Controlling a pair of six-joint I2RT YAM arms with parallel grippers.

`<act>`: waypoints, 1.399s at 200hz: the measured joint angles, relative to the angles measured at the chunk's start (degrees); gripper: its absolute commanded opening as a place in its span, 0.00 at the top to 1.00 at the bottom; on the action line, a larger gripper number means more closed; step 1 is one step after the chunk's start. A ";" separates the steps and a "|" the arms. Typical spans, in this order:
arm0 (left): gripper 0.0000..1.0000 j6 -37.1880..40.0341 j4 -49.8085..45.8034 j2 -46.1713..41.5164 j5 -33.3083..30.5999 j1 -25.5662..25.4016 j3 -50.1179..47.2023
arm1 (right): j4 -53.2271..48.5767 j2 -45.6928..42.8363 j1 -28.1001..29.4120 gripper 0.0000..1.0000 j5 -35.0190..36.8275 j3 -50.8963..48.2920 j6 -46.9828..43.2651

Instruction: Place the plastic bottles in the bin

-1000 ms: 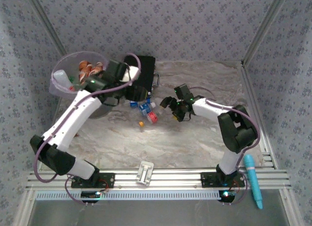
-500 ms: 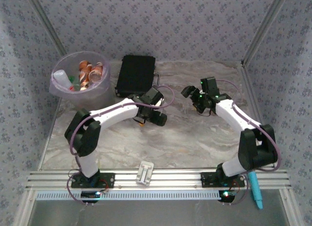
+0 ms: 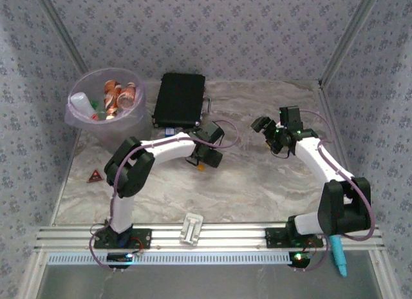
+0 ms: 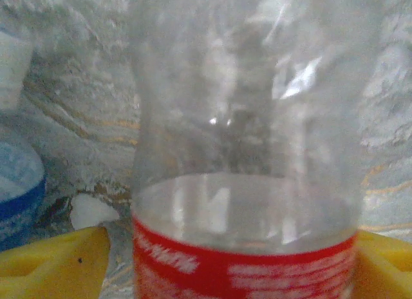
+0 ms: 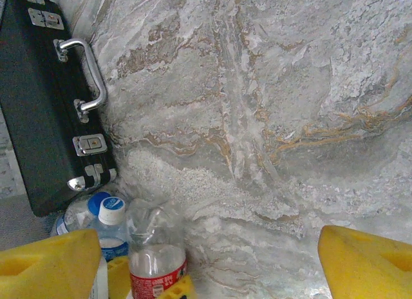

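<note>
A clear plastic bottle with a red label lies on the marble table between the yellow fingers of my left gripper. The jaws flank it, and a strip of table shows beside the left finger, so this gripper is open. From above, my left gripper is low, just in front of the black case. In the right wrist view the same bottle lies beside a white-capped, blue-labelled bottle. My right gripper hangs open over bare table. The lilac bin at the far left holds several bottles.
The black case with a metal handle lies flat at the back, right behind the bottles. A small red triangle lies on the left of the table. A white part rests on the front rail.
My left arm has come down to the bottles in front of the case. My right gripper has drawn back to the right, away from them.
</note>
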 measured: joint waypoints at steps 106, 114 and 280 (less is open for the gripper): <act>0.43 -1.40 -1.22 1.64 2.21 0.00 7.98 | -2.86 -1.42 -0.96 0.11 -0.59 0.02 -1.75; 0.44 -1.29 -1.84 1.38 2.67 0.00 9.11 | -3.02 -1.60 -1.14 0.11 -0.61 0.09 -1.84; 0.59 4.70 -36.83 -29.94 0.26 40.72 39.47 | -1.49 3.74 -1.57 0.11 -2.62 2.51 -4.66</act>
